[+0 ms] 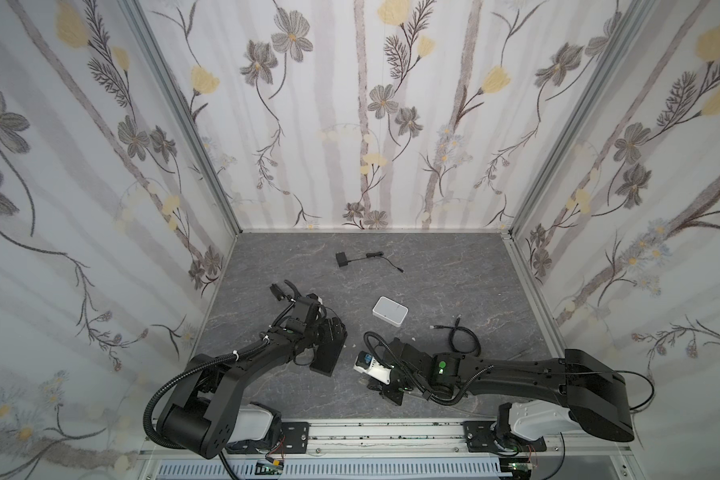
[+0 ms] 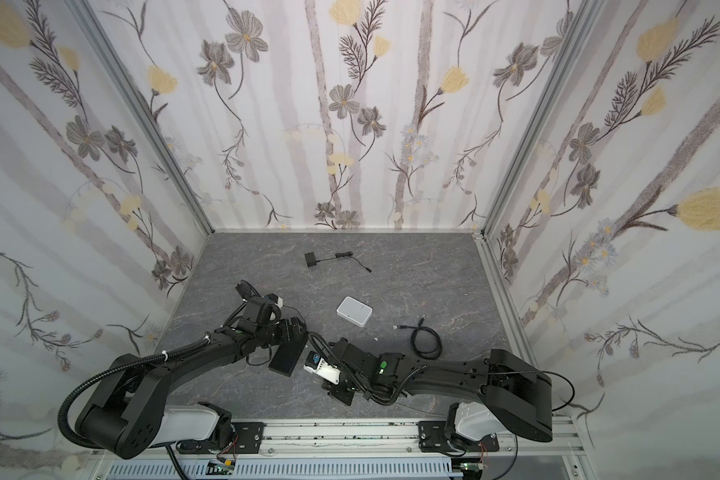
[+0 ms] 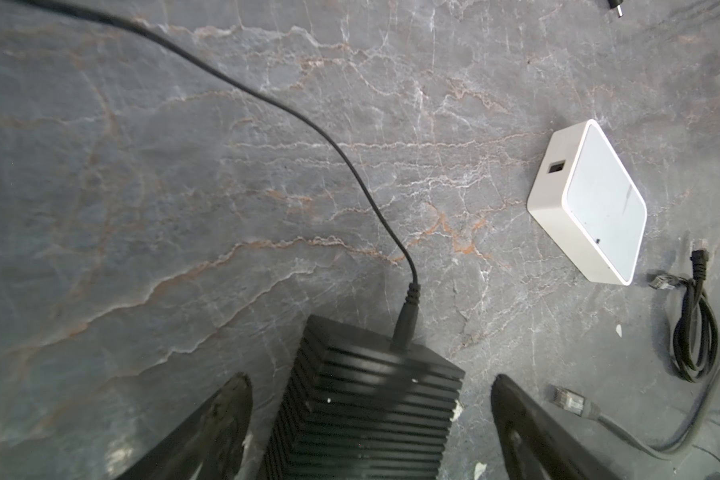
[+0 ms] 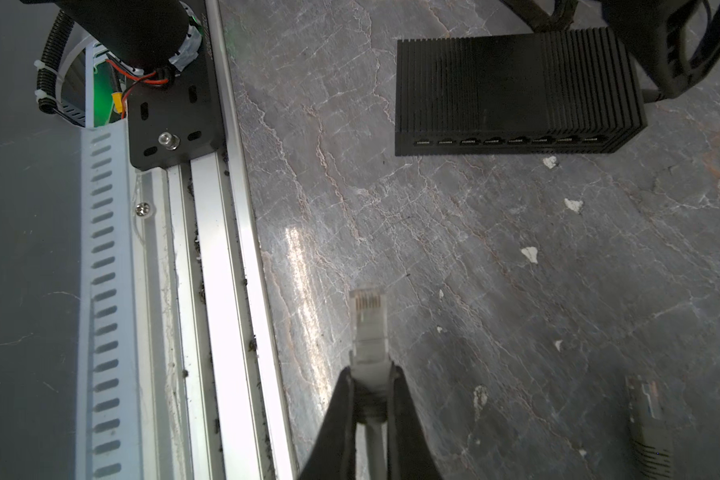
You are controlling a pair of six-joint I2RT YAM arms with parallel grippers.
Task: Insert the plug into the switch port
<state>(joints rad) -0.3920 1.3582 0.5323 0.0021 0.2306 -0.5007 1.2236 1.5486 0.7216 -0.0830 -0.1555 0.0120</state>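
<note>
In the right wrist view my right gripper (image 4: 371, 374) is shut on the boot of a clear grey plug (image 4: 366, 316), which sticks out past the fingertips above the table. The switch (image 4: 516, 83) is a black ribbed box, and a row of ports (image 4: 512, 141) along its side face is turned toward the plug, well apart from it. In the left wrist view my left gripper (image 3: 371, 378) is open and straddles the switch (image 3: 362, 399), with a gap at each finger (image 3: 225, 415). A black lead (image 3: 404, 324) is plugged into its far end. Both top views show the switch (image 1: 327, 357) (image 2: 285, 359) under the left arm.
A small white box (image 1: 390, 311) (image 3: 595, 203) with one socket (image 3: 556, 167) lies mid-table. Beside it are a coiled black cable (image 1: 462, 336) and a loose grey plug (image 3: 568, 401). A black adapter (image 1: 344, 260) lies farther back. The aluminium rail (image 4: 221, 291) borders the table near the held plug.
</note>
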